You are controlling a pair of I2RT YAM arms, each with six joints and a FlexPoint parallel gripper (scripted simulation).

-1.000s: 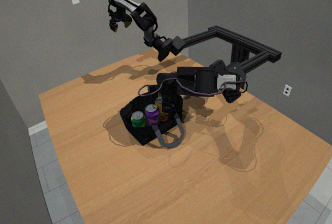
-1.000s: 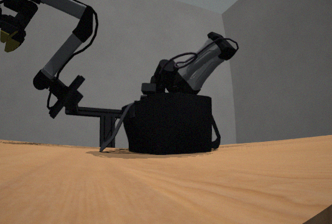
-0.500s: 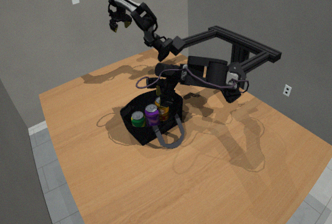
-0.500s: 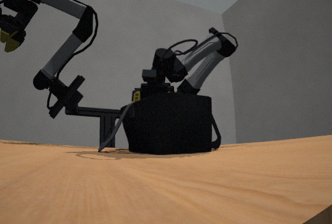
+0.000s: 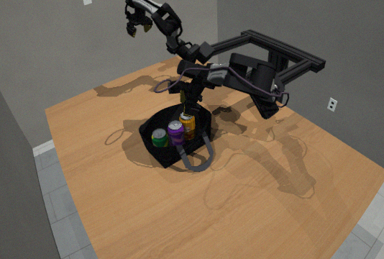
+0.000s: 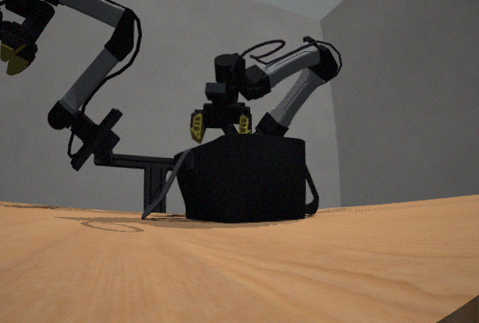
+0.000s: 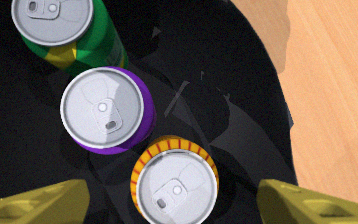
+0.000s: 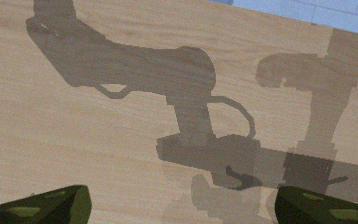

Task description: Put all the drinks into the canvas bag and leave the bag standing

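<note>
Orange, purple and green cans stand in the black bag: the orange can [image 5: 187, 127] [image 7: 177, 187] at the right, the purple can [image 5: 176, 134] [image 7: 105, 110] in the middle and the green can [image 5: 160, 138] [image 7: 55, 22] at the left as I look from above. The bag [image 5: 167, 161] [image 6: 244, 181] stands on the table [image 5: 144, 210] [image 6: 224, 266], walls up, a grey strap [image 5: 195, 168] [image 6: 163, 195] drooping on its near side. Over the orange can I have the left gripper [image 5: 184, 103] [image 6: 221, 132] [image 7: 173, 188], fingers apart, gripping nothing. My right gripper [image 5: 140, 32] [image 6: 11, 60] [image 8: 182, 196] hangs at the far left, high above the table, its fingers apart too.
</note>
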